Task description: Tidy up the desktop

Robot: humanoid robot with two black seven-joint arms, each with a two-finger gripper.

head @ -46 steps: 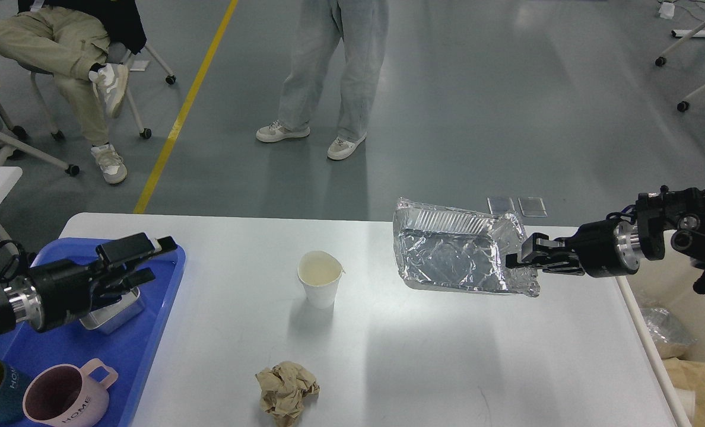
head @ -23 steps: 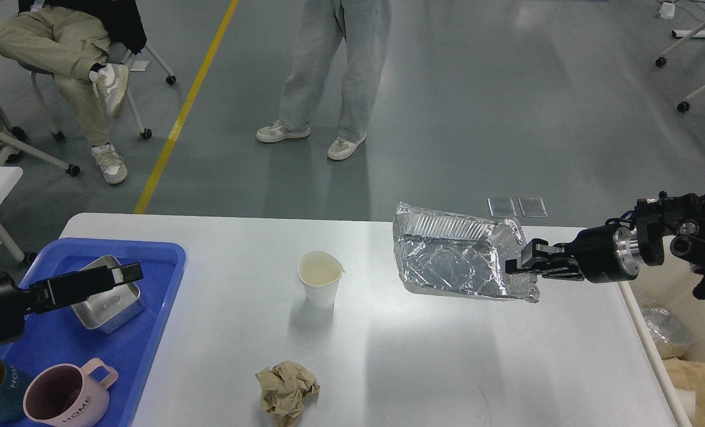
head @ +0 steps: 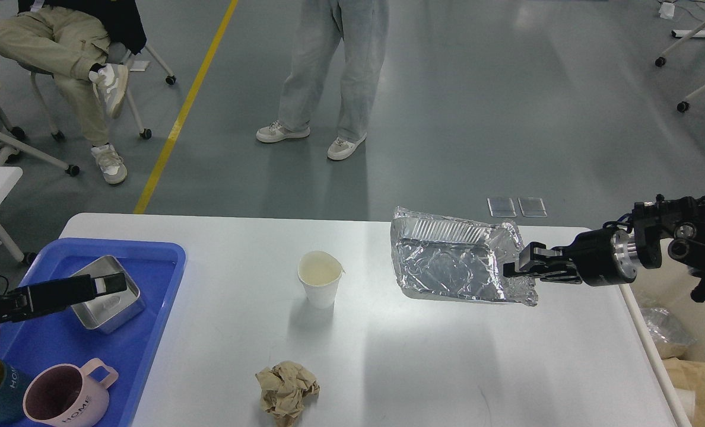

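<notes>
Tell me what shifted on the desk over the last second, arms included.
The left gripper pulled back toward the left edge, off the square metal tin in the blue plastic tray. The right gripper, clamped on the crumpled aluminium foil tray, barely moved. The white paper cup, crumpled brown paper ball and mugs stayed put.

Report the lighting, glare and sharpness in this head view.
Head view: even overhead light; a soft bright patch on the desktop; faint shadows under the cup and foil tray, whose crinkles glint without blowing out; the left tool looks slightly soft, all else sharp; no marked distortion.
</notes>
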